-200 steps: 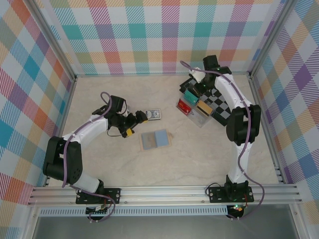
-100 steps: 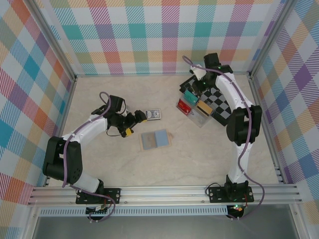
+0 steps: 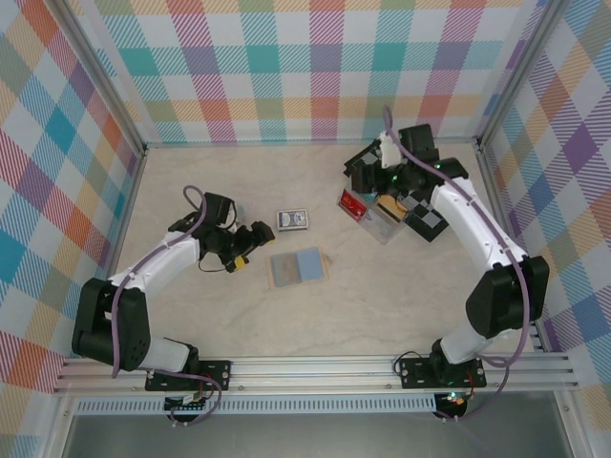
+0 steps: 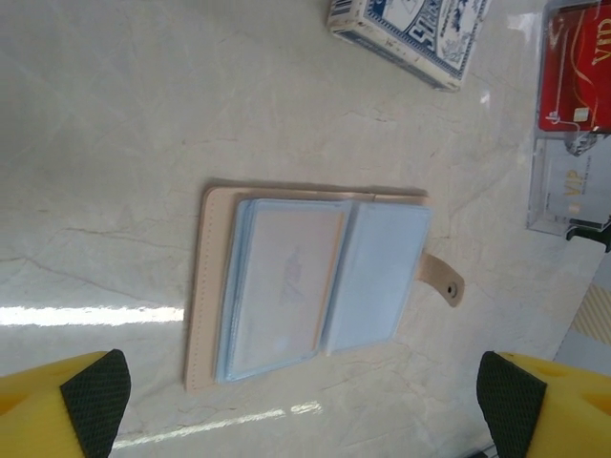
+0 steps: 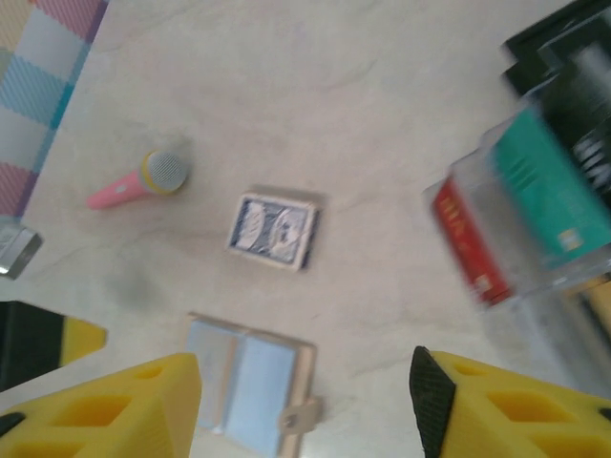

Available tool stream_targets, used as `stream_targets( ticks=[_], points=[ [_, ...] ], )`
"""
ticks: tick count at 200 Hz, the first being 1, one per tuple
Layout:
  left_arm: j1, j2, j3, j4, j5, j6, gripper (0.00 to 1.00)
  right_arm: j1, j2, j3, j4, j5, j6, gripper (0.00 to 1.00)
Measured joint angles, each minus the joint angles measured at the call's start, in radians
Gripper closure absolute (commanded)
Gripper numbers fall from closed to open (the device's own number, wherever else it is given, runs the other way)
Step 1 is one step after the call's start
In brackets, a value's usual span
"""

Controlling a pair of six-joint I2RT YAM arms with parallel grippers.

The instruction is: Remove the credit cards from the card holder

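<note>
Release at the rack is the fresh news. The right gripper was nearly shut over it a second ago. Now its fingers are spread wide with nothing between them, and its arm has swung out to the right. The teal card stands in the rack, so I judge that a card has just been dropped off there and this arm is free to fetch another.

The left gripper has drawn back a little toward its own side. It is open and empty, hovering just short of the holder.

The holder lies flat and spread open on the table, between the two arms and just nearer than the pack. Its blue-grey sleeves face up and its tab points right. One sleeve shows a pale panel with a faint mark, but I cannot tell whether that is a card.

Counted:
- one holder
- one pack
- one rack
- three cards in the rack: the red card, the teal card and the tan card
- one pink mic
- one chequered board behind the rack
- two grippers, both empty
</note>
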Motion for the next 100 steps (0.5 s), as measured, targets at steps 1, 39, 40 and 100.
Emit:
stream_targets(
  ticks=[1, 39, 40, 100],
  points=[
    [0.000, 0.000, -0.001, 0.000, -0.001, 0.000, 0.05, 0.004, -0.001, -0.003, 0.001, 0.001, 0.003, 0.35],
    [0.001, -0.032, -0.050, -0.021, -0.045, -0.003, 0.04, 0.240, 0.021, -0.058, -0.009, 0.097, 0.096, 0.35],
    [0.001, -0.033, -0.051, -0.021, -0.047, -0.003, 0.03, 0.250, 0.025, -0.058, -0.010, 0.102, 0.099, 0.35],
    [0.019, -0.095, -0.104, -0.050, -0.123, -0.007, 0.00, 0.498, 0.248, -0.042, -0.033, 0.239, 0.185, 0.32]
  ],
)
